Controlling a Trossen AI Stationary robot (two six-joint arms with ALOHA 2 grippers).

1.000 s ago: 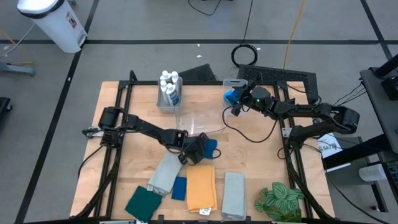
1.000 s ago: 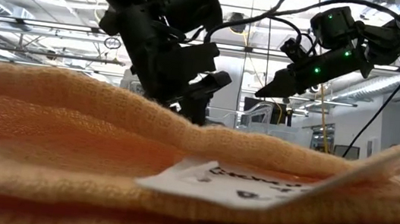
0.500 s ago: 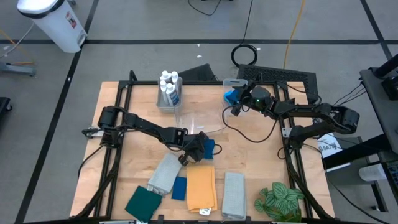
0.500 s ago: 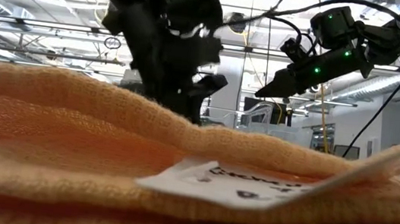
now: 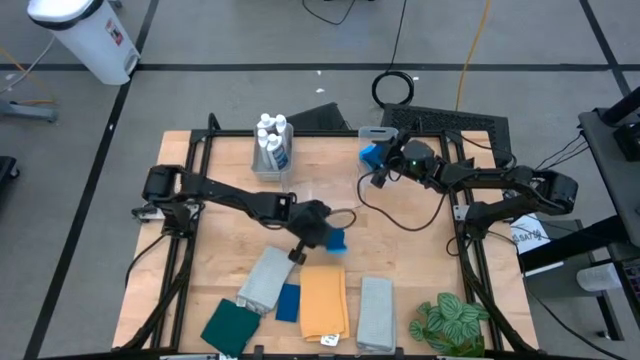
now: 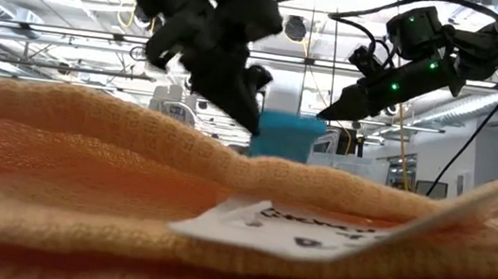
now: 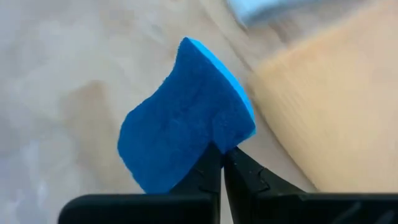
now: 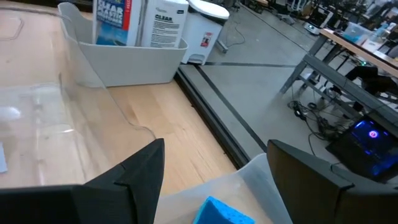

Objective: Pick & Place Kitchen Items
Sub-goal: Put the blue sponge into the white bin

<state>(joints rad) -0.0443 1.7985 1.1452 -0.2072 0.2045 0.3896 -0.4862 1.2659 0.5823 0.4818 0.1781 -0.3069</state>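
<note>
My left gripper (image 5: 318,232) is shut on a wavy blue sponge (image 7: 180,118) over the middle of the table, above the row of folded cloths. The sponge (image 6: 284,134) shows lifted in the low view, beside my left gripper (image 6: 250,111). My right gripper (image 8: 214,180) hangs open at the far right over a clear bin (image 8: 261,171) holding another blue sponge (image 8: 224,211). White bottles (image 5: 272,135) stand in a grey bin (image 5: 270,165). Grey (image 5: 265,280), blue (image 5: 288,302), orange (image 5: 323,300), grey (image 5: 376,312) and dark green (image 5: 232,325) cloths lie flat along the near side. My left gripper pinches the sponge's near edge (image 7: 214,140) between its two fingers. The fingers slant downward from the table's left. The rest of the sponge sticks out beyond the fingertips (image 7: 208,163), lifted clear of the table.
A leafy green plant (image 5: 450,322) sits at the near right corner. A second clear bin (image 5: 322,195) stands mid-table, just beyond my left gripper. The orange cloth (image 6: 128,191) with its white tag fills the low view's foreground. Cables trail near the right arm.
My left gripper has shut on the blue sponge, risen and rolled at the wrist. The sponge, which lay on the table, is now lifted clear and shows above the orange cloth in the low view.
</note>
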